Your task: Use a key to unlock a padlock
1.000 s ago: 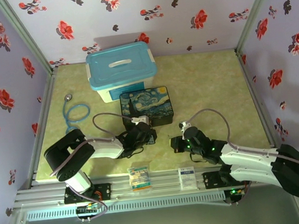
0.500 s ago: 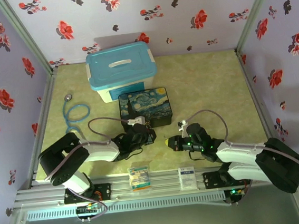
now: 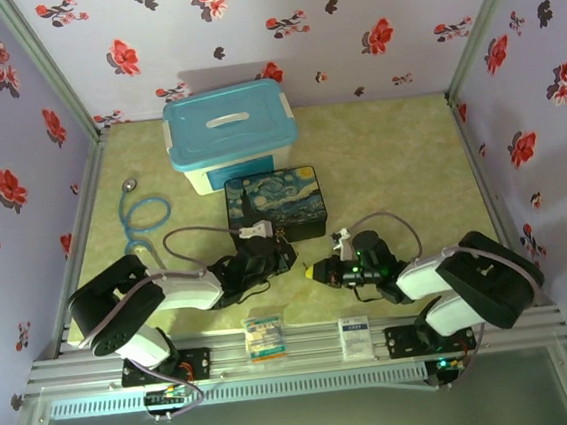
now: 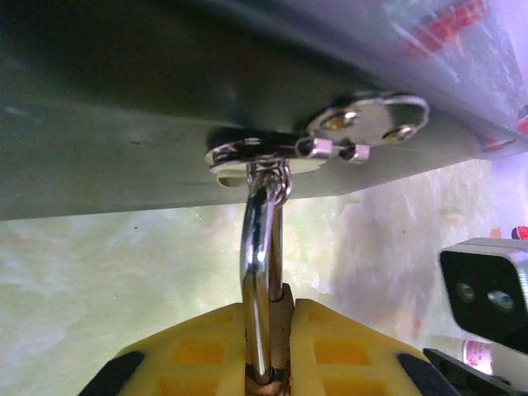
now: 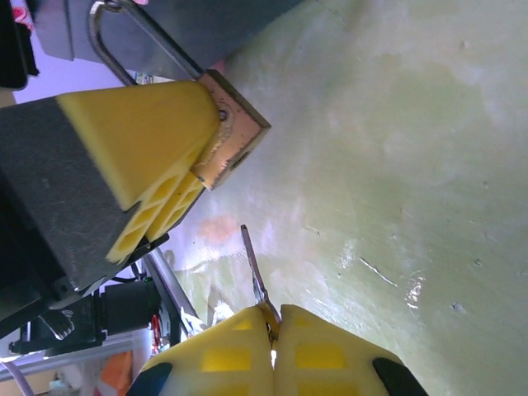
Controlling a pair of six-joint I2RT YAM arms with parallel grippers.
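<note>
Padlock (image 5: 238, 142): brass body pinched in the left tool (image 4: 269, 330), silver shackle hooked up through the hasp (image 4: 363, 124) on the painted box (image 3: 277, 201)
Left tool: clenched on the padlock, a yellow pad on each side, shackle poking out between them
Key (image 5: 252, 262): thin silver blade sticking out of the right tool (image 5: 274, 323), tip aimed at the padlock's bottom corner, near it but with a gap, not in the keyhole
Right tool: clamped tight on the key's head, pads pretty much meeting around it
Hasp: shiny plate with two brass-looking rivets, on the box's dark side
Painted box: Starry Night lid, sitting on the tabletop (image 3: 399, 161) just in front of the blue-lidded tub (image 3: 228, 132)
Tabletop: greenish marbled, both tools low over it at the box's near side
</note>
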